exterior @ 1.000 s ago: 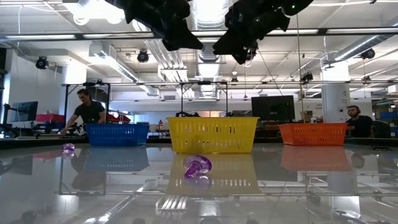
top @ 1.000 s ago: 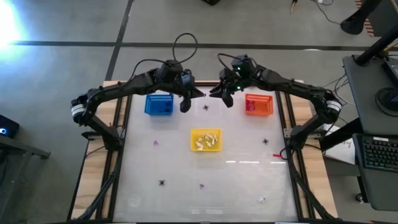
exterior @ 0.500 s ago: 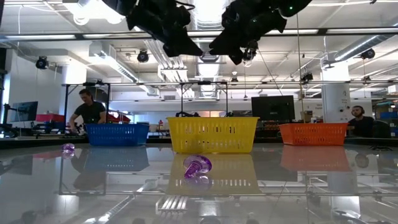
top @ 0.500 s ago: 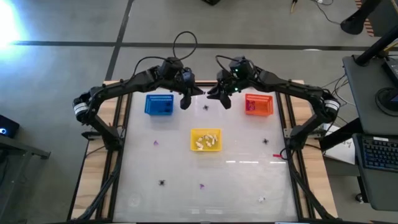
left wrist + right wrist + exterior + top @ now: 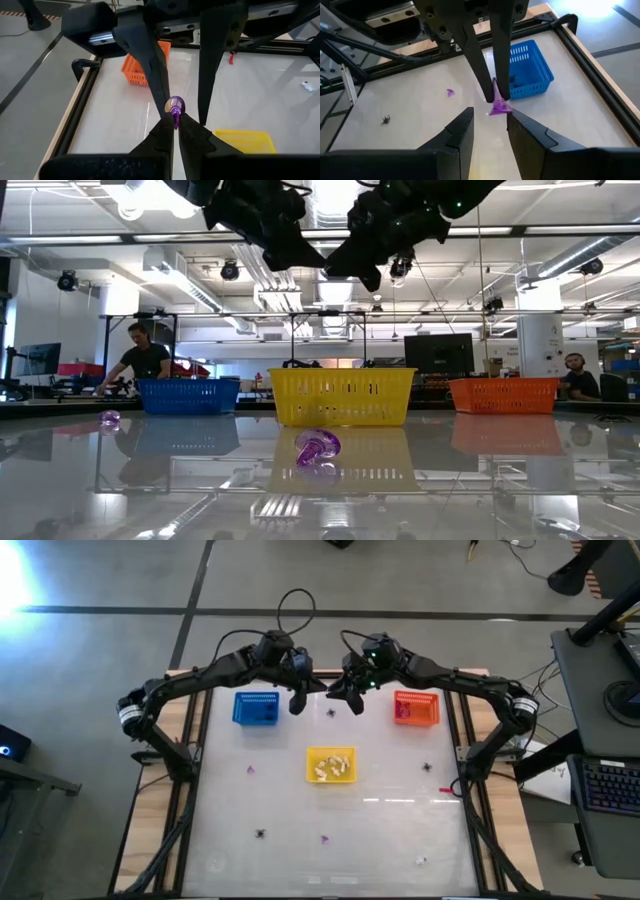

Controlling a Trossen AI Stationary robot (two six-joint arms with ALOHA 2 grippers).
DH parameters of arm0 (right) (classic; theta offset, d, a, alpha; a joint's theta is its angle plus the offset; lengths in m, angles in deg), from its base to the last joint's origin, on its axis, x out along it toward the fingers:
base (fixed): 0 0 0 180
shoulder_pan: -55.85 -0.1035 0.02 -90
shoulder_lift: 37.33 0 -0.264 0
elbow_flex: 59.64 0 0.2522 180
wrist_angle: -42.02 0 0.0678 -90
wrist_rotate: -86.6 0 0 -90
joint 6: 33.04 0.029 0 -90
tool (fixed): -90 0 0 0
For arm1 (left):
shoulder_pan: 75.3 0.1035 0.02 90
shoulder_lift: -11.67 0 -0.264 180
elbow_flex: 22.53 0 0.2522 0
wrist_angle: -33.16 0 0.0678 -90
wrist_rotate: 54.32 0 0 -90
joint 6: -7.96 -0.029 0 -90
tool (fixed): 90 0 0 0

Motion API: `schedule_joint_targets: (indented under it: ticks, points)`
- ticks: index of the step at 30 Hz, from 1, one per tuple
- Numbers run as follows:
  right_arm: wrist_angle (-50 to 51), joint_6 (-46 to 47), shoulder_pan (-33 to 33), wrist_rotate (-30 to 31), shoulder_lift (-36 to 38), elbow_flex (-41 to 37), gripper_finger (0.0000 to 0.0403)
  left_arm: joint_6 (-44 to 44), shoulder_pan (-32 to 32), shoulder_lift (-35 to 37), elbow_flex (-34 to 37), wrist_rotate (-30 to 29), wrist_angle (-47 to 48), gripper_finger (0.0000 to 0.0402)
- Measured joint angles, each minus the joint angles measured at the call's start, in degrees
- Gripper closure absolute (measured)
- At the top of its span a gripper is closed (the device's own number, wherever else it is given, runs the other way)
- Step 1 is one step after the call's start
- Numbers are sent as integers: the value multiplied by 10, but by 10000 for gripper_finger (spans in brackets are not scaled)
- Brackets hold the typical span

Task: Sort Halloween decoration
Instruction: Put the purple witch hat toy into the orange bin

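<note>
Using the yellow basket (image 5: 331,765) in the middle of the table as the anchor: the blue basket (image 5: 256,708) sits off to its far left. The left gripper (image 5: 298,705) hangs in the air just past the yellow basket's far-left corner, pinched tight on a small purple trinket (image 5: 175,106) held at its fingertips. Facing it, tip to tip, is the right gripper (image 5: 349,700), in the air beyond the yellow basket's far side; its fingers (image 5: 461,131) are partly apart with nothing between them, the purple piece just ahead of them. A black spider (image 5: 330,712) lies on the table beyond the yellow basket, under the two grippers. The orange basket (image 5: 416,708) sits to the far right. More tiny bits are scattered nearer than the yellow basket, like a purple piece (image 5: 324,837).
</note>
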State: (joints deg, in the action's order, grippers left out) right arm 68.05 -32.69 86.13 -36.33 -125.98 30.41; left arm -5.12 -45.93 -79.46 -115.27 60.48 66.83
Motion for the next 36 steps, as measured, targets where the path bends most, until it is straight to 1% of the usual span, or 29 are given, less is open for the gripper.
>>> schedule_joint_targets:
  ticks: [8,14,22,33,36]
  points:
    - [-14,5,0,1,-8,2,305,-10,0,0,0,0,4,401]
    - [-14,6,1,1,-8,21,303,-13,0,0,0,-1,4,401]
    - [5,11,1,2,-8,21,326,-15,5,0,0,1,8,401]
    - [15,25,1,3,-9,21,312,-15,8,0,1,12,6,401]
    - [13,19,1,17,-9,21,314,-15,8,0,0,12,6,401]
